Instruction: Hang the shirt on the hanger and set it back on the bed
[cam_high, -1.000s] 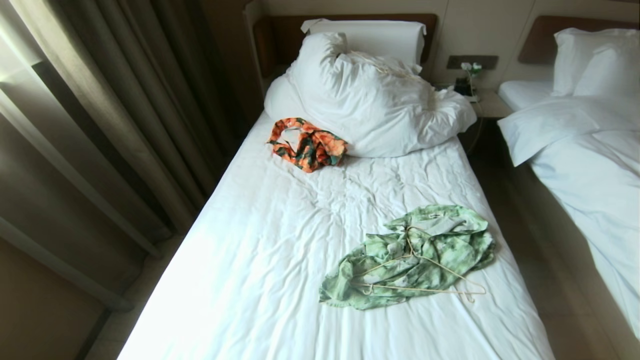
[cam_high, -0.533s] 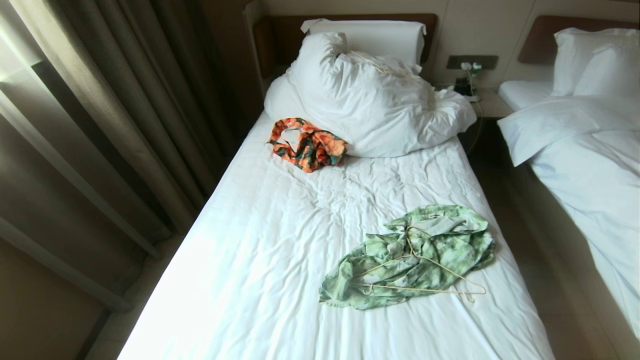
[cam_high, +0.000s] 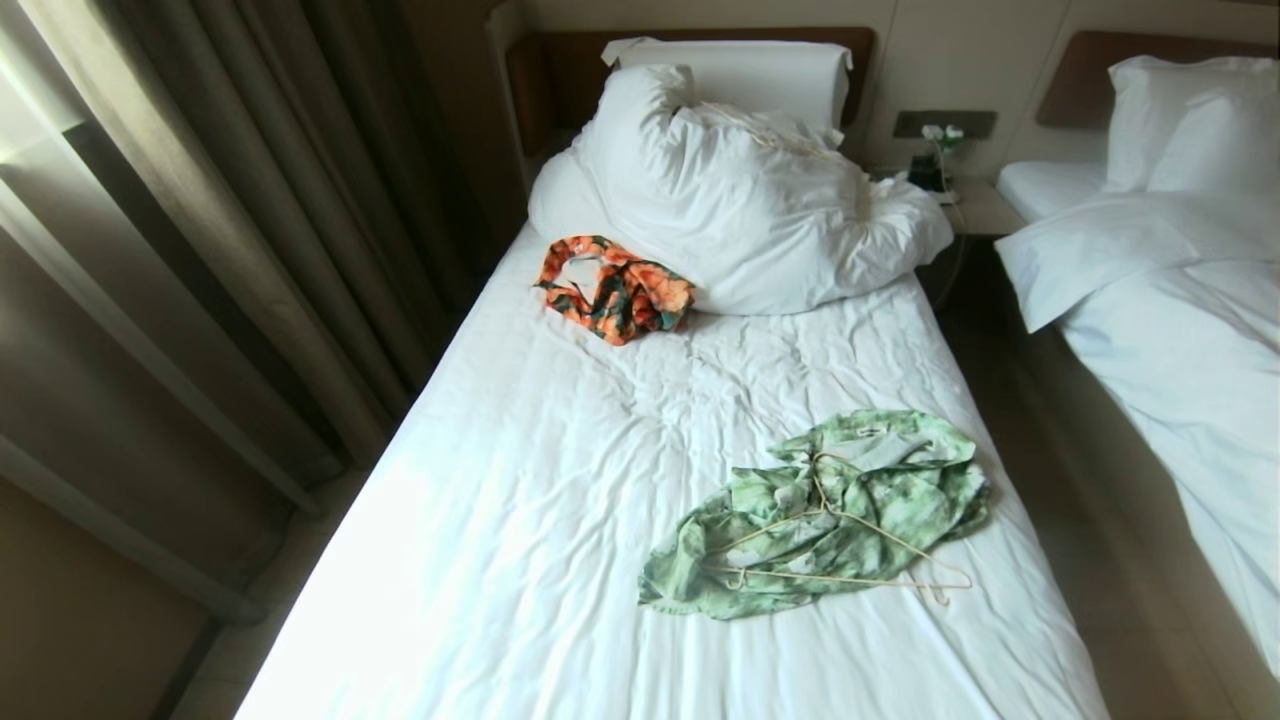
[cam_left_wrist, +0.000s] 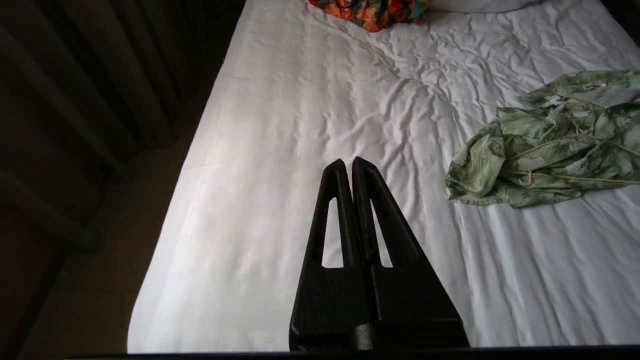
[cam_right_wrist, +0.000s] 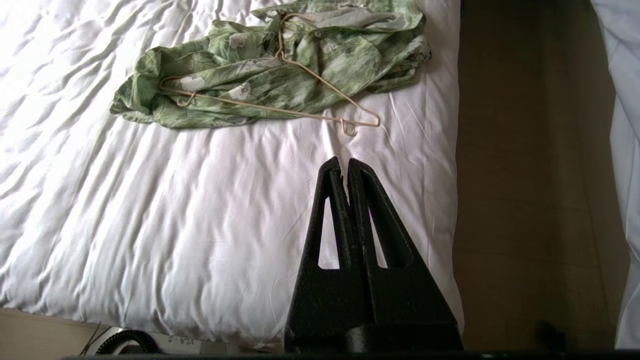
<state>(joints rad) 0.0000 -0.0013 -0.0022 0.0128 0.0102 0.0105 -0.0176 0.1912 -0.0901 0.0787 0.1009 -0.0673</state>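
Head view, lower right: we see the green floral shirt (cam_high: 815, 515) crumpled on the bed (cam_high: 520, 500); the cream hanger (cam_high: 850, 550) lies atop it. Both pincers, left gripper (cam_left_wrist: 348, 162) and right gripper (cam_right_wrist: 344, 162), are closed and empty above the sheet.

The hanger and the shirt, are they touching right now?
Touching. In the right wrist view the hanger lies flat on top of the crumpled shirt, its wire pressed into the folds; only one end reaches onto the sheet.

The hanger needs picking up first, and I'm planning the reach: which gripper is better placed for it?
Probably right: the right gripper is just short of the hanger; from the left gripper, the hanger lies off sideways.
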